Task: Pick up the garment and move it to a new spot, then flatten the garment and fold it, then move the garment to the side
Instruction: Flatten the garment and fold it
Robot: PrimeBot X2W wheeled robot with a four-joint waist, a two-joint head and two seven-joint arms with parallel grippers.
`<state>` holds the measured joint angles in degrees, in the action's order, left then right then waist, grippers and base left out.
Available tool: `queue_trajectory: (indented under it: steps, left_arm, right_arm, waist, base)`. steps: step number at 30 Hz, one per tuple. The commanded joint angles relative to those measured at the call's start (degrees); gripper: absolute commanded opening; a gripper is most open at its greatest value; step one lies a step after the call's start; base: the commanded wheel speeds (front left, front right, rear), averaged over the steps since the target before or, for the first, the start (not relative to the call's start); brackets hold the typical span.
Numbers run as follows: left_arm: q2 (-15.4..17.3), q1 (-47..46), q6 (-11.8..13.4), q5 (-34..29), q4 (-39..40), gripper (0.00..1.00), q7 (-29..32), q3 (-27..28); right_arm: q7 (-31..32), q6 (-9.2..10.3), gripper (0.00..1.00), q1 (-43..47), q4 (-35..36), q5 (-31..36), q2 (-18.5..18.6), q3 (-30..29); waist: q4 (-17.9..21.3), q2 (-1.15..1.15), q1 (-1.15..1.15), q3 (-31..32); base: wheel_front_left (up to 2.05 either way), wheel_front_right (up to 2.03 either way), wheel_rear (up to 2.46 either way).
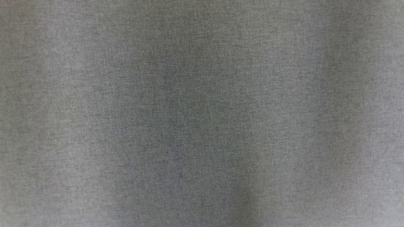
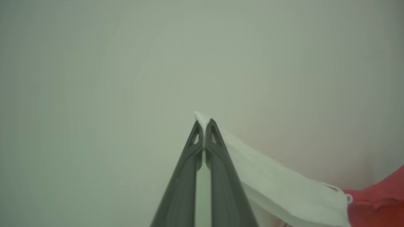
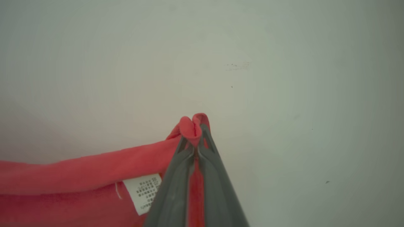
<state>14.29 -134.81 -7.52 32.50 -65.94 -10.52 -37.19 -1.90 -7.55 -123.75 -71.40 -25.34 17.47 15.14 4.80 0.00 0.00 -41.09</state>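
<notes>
head view: grey woven cloth [image 1: 202, 113], soft shadows; part of task item or not, obstruction or not, cannot tell
left gripper [image 2: 204, 126]: clamped on white edge of garment [image 2: 284, 186], cloth trailing lower right into red part
right gripper [image 3: 195, 129]: clamped on bunched red edge, cloth trailing lower left
care label [image 3: 143, 190]: white, on red cloth just beside right fingers
surface: plain pale surface [image 3: 284, 94] behind both grippers, faint scuff marks [image 3: 237, 66]; bench, wall or other, cannot tell
</notes>
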Motion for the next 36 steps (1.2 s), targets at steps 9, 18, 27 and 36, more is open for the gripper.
queue_trajectory:
  steps: [9, 18, 27, 36]
  left_arm:
    - [-1.3, 6.1, 0.1, 4.7, 2.1, 0.00, -3.5, -1.0]
    - [3.6, 25.1, 0.1, 10.2, 10.8, 0.00, -4.7, 1.8]
    - [6.1, 52.7, 3.2, 9.3, 28.3, 0.00, -4.7, 10.3]
    - [8.0, 81.3, 8.2, 9.5, 46.0, 0.00, -4.7, 13.5]
  right_arm:
    - [-2.3, 0.13, 0.00, 4.5, 0.6, -2.1, -2.2, -0.9]
    - [-4.2, 0.13, 0.00, 19.9, 6.4, -8.4, -4.1, 0.9]
    - [-4.4, 0.13, 0.00, 40.7, 15.1, -17.0, -0.1, 4.1]
    - [-6.4, 0.13, 0.00, 64.1, 26.7, -25.5, 5.0, 6.4]
  waist:
    - [-0.8, 0.00, 0.00, 0.0]
    - [0.2, 0.00, 0.00, 7.4]
    - [-0.9, 0.00, 0.00, 16.8]
    - [-1.3, 0.00, 0.00, 23.8]
  base:
    - [0.00, 0.00, 0.00]
    - [0.00, 0.00, 0.00]
    - [0.00, 0.00, 0.00]
    - [0.00, 0.00, 0.00]
